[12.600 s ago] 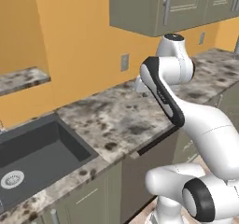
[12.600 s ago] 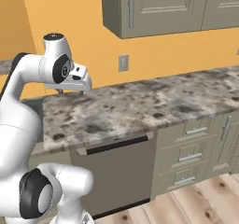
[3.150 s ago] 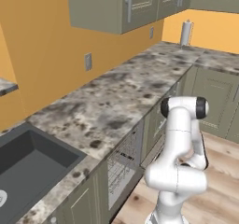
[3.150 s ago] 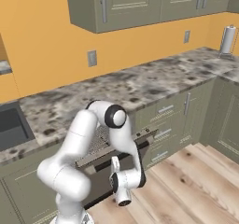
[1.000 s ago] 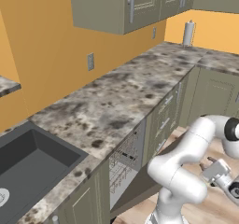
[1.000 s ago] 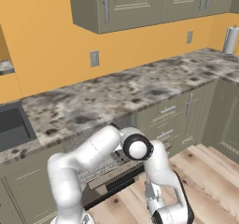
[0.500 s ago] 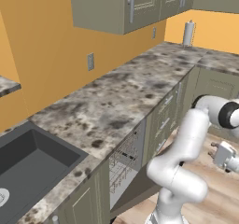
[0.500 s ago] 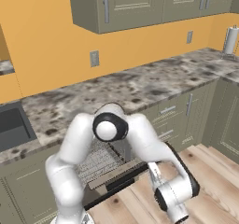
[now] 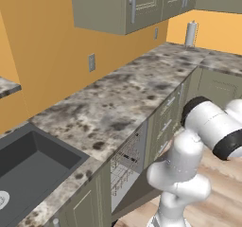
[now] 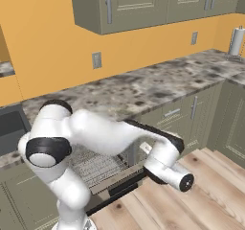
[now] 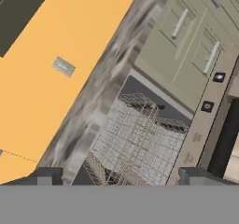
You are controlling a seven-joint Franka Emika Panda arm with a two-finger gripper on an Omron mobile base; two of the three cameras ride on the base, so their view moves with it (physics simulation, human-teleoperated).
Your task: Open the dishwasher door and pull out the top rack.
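My pincer (image 11: 116,177) is wide open and holds nothing, looking down at the top rack (image 11: 140,139) right in front of it, because the dishwasher door (image 10: 117,188) lies open below so I can reach in.

Orange wall (image 10: 52,51) fills upper half of right base view, grey outlet plate (image 10: 96,60) in middle. Olive upper cabinets (image 10: 143,4) along top edge, slim vertical handles. Speckled grey stone counter (image 10: 158,83) runs from left to right — turns corner at far right, where paper towel roll (image 10: 235,41) stands upright. Olive base cabinets (image 10: 191,116) under counter. Light wood plank floor (image 10: 210,195) at lower right. In left base view, dark sink (image 9: 28,167) at lower left, set into counter.
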